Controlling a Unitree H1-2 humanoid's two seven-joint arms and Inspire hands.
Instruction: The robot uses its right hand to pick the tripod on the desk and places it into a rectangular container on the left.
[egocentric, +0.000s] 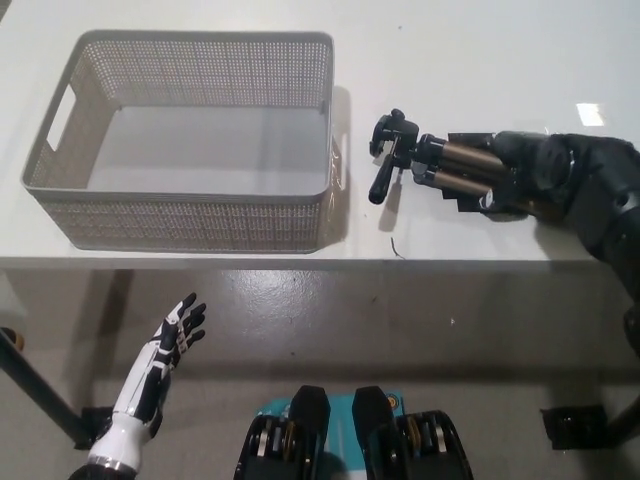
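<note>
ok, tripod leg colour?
Bronze-brown tubes with black clamps on the tripod, black head too; the head view is the only one.
</note>
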